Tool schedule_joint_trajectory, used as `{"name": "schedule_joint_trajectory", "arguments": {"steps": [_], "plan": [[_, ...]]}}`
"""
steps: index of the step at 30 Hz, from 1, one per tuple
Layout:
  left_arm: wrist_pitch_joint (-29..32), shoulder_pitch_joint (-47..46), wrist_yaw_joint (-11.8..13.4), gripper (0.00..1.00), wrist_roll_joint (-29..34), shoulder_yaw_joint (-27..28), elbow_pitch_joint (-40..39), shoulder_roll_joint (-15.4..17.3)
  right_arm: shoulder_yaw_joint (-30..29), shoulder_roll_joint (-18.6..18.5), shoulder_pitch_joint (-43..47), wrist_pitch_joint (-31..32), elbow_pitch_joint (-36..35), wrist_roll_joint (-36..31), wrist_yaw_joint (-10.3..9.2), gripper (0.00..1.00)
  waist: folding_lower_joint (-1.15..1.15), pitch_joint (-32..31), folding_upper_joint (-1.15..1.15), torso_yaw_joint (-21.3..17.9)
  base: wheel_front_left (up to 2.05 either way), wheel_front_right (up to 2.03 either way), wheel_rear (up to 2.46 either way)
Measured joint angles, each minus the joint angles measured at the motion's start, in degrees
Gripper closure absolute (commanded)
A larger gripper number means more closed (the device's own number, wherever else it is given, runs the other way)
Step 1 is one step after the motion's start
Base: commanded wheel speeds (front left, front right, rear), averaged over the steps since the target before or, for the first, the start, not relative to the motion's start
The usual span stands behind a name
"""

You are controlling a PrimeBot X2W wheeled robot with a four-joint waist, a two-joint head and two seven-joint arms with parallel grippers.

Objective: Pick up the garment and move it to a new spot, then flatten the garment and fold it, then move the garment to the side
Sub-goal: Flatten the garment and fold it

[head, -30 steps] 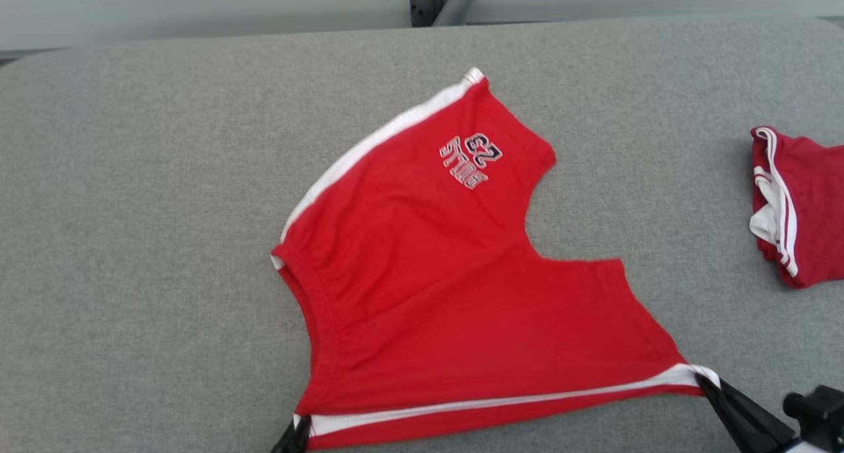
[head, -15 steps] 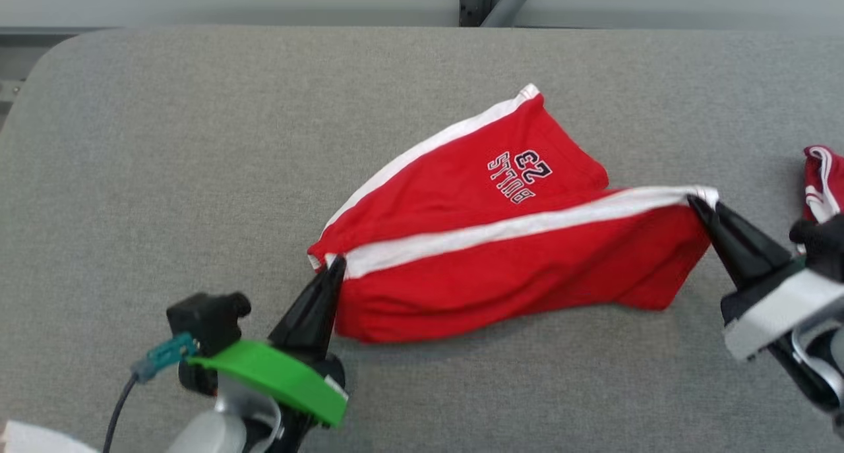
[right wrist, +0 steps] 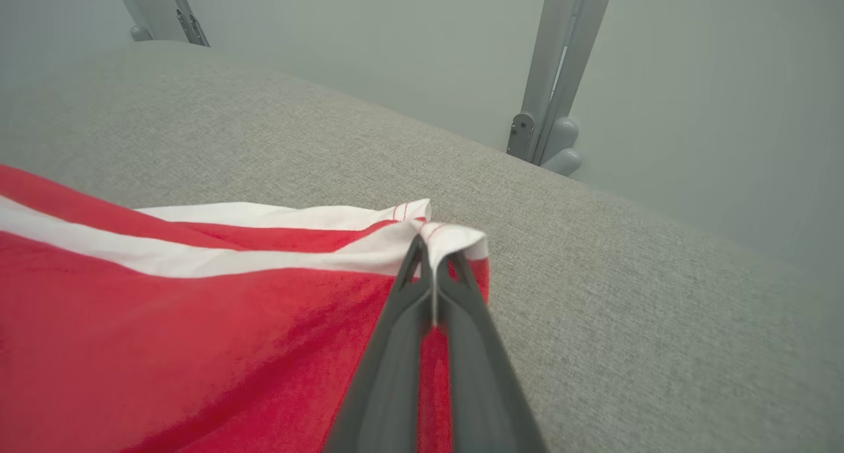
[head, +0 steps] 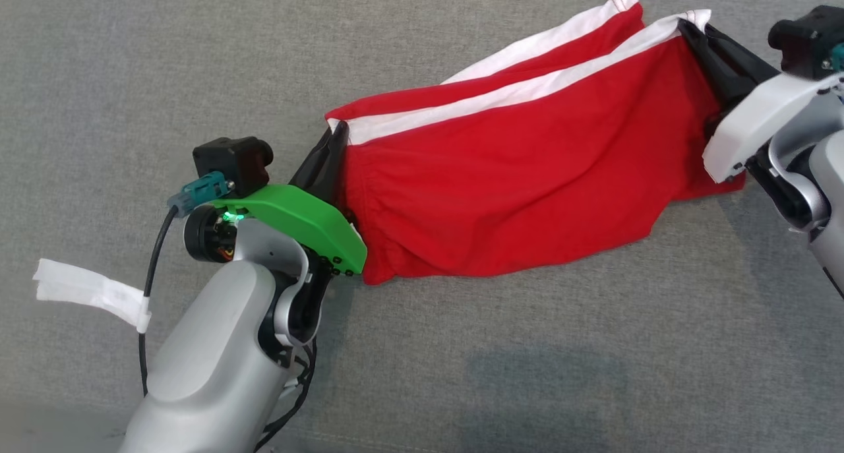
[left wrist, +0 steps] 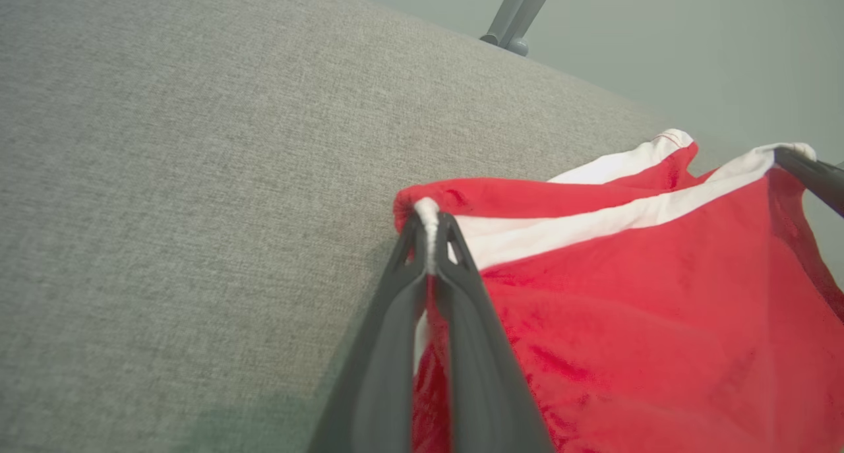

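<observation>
The garment [head: 514, 182] is a pair of red shorts with white side stripes, folded over on itself and stretched between my two grippers above the grey padded table [head: 132, 64]. My left gripper [head: 335, 131] is shut on the white-striped waistband corner [left wrist: 428, 210] at the garment's left end. At the right end my right gripper [head: 686, 26] is shut on the white hem corner [right wrist: 443, 237]. The red cloth [right wrist: 198, 347] sags between them, and its lower edge rests on the table. The other white-striped edge [head: 620, 1] lies just behind the held one.
A white strip of tape [head: 92, 293] hangs from the left arm's black cable [head: 150, 275]. Grey metal posts [right wrist: 550, 77] stand beyond the table's far edge [left wrist: 593, 87]. Bare grey padding stretches left of the garment and in front of it.
Both grippers carried the held side of the garment up and over the far half, so the printed logo is now covered. The head camera tilted down and closer.
</observation>
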Motion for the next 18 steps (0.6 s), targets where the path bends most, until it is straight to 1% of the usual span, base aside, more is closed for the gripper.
{"name": "schedule_joint_trajectory", "arguments": {"steps": [4, 9, 12, 17, 18], "plan": [[-2.55, -0.82, -0.04, 1.0, 0.63, 0.3, 3.38, -0.91, 5.1, 1.05, -5.24, -0.82, 4.58, 1.36, 0.01, 1.0, 0.0, 2.01, 0.0, 2.04, 0.0, 0.0, 0.0], [-5.3, -1.68, -0.03, 1.0, 1.01, 1.16, 3.49, -1.7, 9.39, 0.14, -10.54, -1.76, 8.08, 3.85, 0.0, 1.0, 0.0, 3.39, 0.0, 3.71, 0.0, 0.0, 0.0], [-5.32, -1.78, -0.13, 1.0, 1.0, 0.99, 3.53, -2.0, 11.77, -0.55, -12.76, -2.16, 9.5, 5.01, 0.0, 1.0, 0.0, 3.77, 0.0, 4.23, 0.0, 0.0, 0.0], [-5.14, -1.81, -0.47, 1.0, 0.96, 0.22, 4.98, -2.22, 16.34, -0.31, -15.07, -1.02, 11.73, 7.27, 0.0, 1.0, 0.0, 4.13, 0.0, 4.02, 0.0, 0.0, 0.0], [-5.0, -1.82, -0.47, 1.0, 0.96, 0.07, 5.13, -2.23, 16.93, -0.14, -15.58, -1.01, 12.06, 7.64, 0.0, 0.81, 0.0, 4.24, 0.0, 3.9, 0.0, 0.0, 0.0]]}}
